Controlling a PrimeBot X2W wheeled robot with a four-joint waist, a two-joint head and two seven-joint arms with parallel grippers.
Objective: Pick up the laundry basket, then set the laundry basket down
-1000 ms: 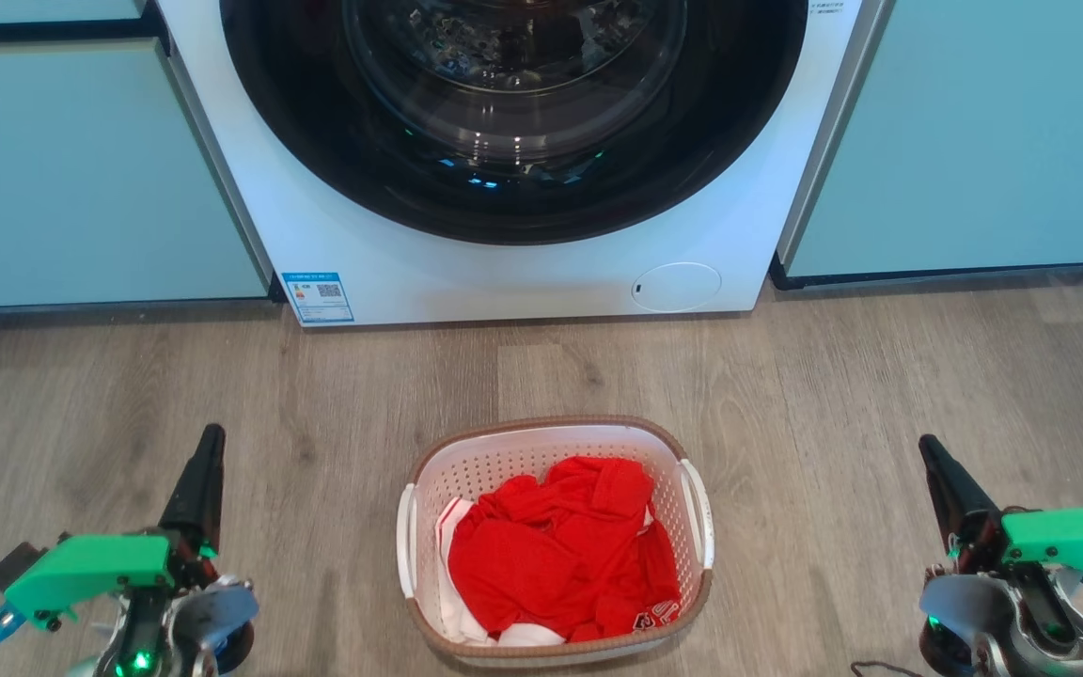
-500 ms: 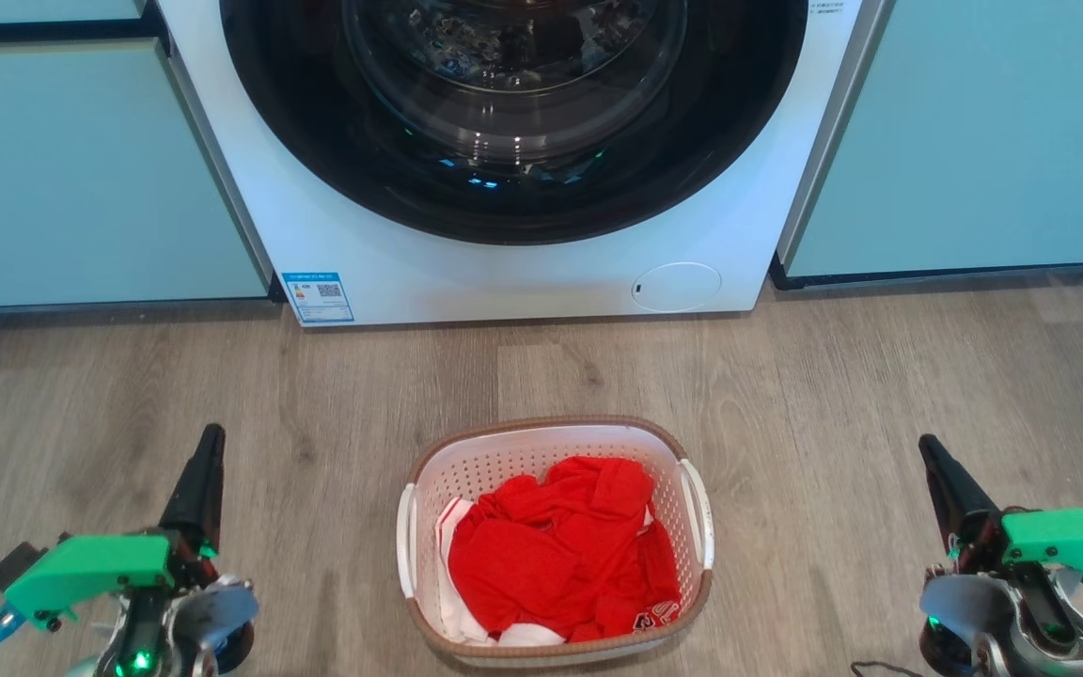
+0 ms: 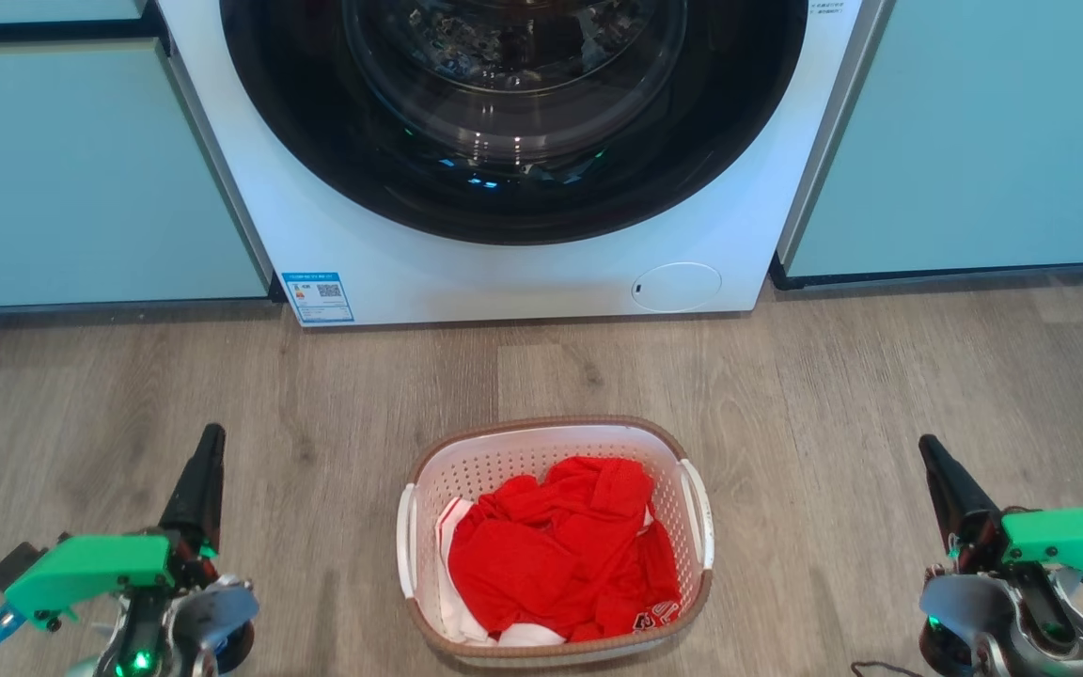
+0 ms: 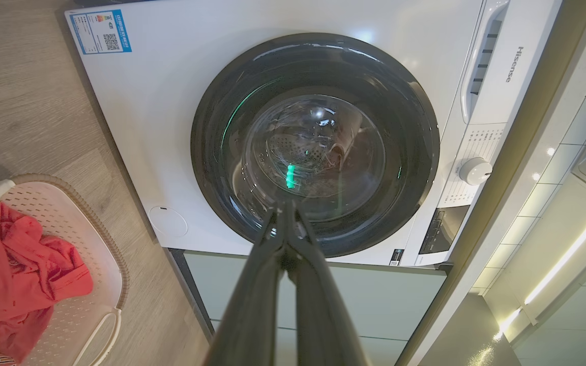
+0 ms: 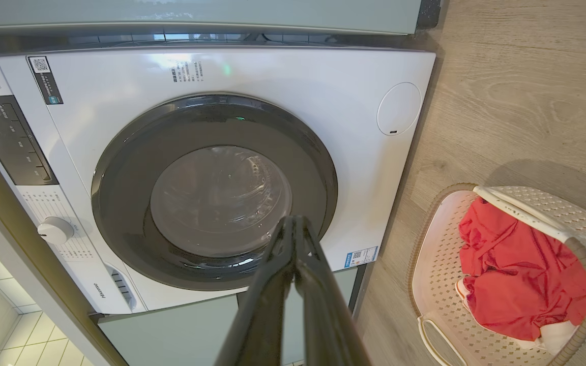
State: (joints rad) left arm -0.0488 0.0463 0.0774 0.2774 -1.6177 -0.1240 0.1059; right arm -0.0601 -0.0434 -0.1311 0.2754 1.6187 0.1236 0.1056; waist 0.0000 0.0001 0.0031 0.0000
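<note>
The laundry basket, white and perforated with a brown woven rim, stands on the wooden floor in front of the washing machine, holding red clothes. It also appears at the edge of the left wrist view and of the right wrist view. My left gripper hangs shut well to the basket's left, holding nothing. My right gripper hangs shut far to the basket's right, also with nothing in it. Both point toward the machine. The dark fingers meet at their tips in each wrist view.
A white front-loading washing machine with a dark round door stands right behind the basket. Pale green cabinets flank it on both sides. Bare wooden floor lies between the basket and each gripper.
</note>
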